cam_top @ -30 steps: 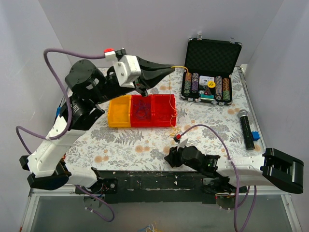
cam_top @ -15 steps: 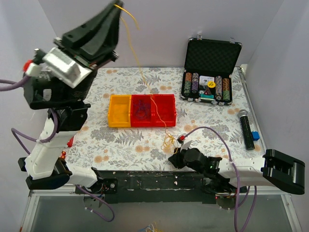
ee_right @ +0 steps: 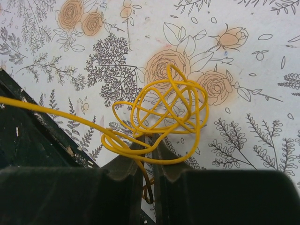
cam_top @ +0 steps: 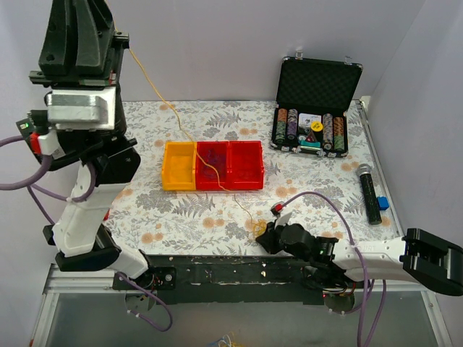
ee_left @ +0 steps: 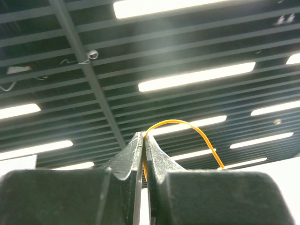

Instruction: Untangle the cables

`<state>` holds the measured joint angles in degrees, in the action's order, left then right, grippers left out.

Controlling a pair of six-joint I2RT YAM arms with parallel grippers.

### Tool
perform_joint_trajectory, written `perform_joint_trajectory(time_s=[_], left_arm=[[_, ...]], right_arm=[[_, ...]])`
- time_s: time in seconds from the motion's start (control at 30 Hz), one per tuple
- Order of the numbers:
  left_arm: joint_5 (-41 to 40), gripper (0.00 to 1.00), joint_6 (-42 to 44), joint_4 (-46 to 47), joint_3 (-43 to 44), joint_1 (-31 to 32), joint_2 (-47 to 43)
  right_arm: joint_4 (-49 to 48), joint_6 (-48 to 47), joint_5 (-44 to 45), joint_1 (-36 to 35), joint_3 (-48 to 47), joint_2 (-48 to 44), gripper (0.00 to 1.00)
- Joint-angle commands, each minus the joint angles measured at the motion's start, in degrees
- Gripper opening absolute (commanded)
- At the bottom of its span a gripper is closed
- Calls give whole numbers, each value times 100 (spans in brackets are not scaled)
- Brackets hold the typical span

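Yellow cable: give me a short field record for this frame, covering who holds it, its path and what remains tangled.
left tool: shut on yellow cable, raised high
right tool: shut on the cable, low down
path: from left tool down across the red bins to right tool
tangle left: small coil at the right tool's tips

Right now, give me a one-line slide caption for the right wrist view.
Right gripper pinching a yellow cable whose loose coil lies on the floral tablecloth.
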<state>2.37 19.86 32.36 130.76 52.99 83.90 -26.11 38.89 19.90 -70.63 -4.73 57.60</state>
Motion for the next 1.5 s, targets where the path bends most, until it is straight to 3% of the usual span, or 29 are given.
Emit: perform_joint_trajectory(time_s=[0.0, 0.07, 0.13, 0.27, 0.4, 0.6, 0.83, 1.13, 1.3, 1.47], left_arm=[[-544, 1, 1256, 639, 19, 9, 196], [-685, 0, 1581, 649, 352, -8, 495], [-747, 0, 1679, 518, 547, -34, 601], [-747, 0, 1259, 78, -442, -35, 15], [-475, 0, 1082, 112, -1850, -43, -558], [-721, 0, 564, -291, -1729, -43, -427], [-694, 0, 510, -538, -1835, -43, -462], [-712, 0, 510, -792, -1431, -43, -365], [-712, 0, 537, -653, -1290, -43, -330], [-493, 0, 1002, 365, -817, -43, 20]], right_arm=[[712, 22, -39, -12, 148, -249, 19], [835, 22, -117, -12, 157, -468, 27], [984, -66, -232, -21, 122, -845, 45], [1520, -425, -338, -21, -299, -1846, 65], [1960, -935, -223, -30, -975, -2499, 69], [2014, -1594, -364, -30, -1724, -2123, 71], [424, -2324, -716, -21, -1549, -814, 85], [-702, -2747, 127, -21, -2048, 1286, 84], [-826, -2598, -55, -12, -2321, 2358, 71], [-878, -2054, -329, -21, -2059, 2888, 62]])
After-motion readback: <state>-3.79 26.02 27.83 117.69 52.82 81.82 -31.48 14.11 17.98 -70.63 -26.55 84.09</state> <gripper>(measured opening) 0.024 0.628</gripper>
